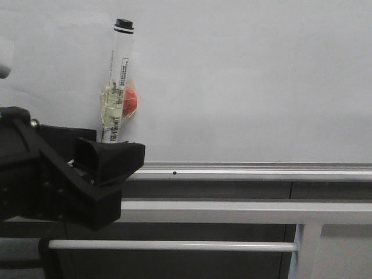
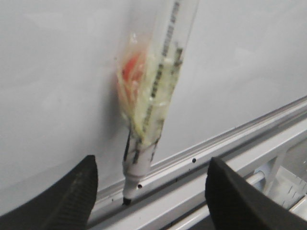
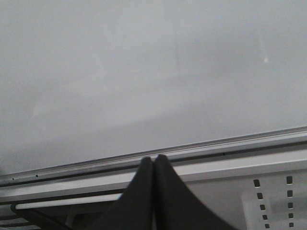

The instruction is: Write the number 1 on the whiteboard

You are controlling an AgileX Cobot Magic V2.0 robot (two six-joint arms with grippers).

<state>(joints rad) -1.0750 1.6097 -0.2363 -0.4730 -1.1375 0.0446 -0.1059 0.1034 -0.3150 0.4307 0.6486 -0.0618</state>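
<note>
By the whiteboard [image 2: 57,96], left claw [image 2: 148,191] wide open w/ marker [image 2: 153,110] between, untouched.

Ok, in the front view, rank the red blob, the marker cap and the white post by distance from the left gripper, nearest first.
1. Red blob, on the marker just above the left gripper.
2. Marker cap, higher, at the marker's top.
3. White post, far right, low down.
</note>
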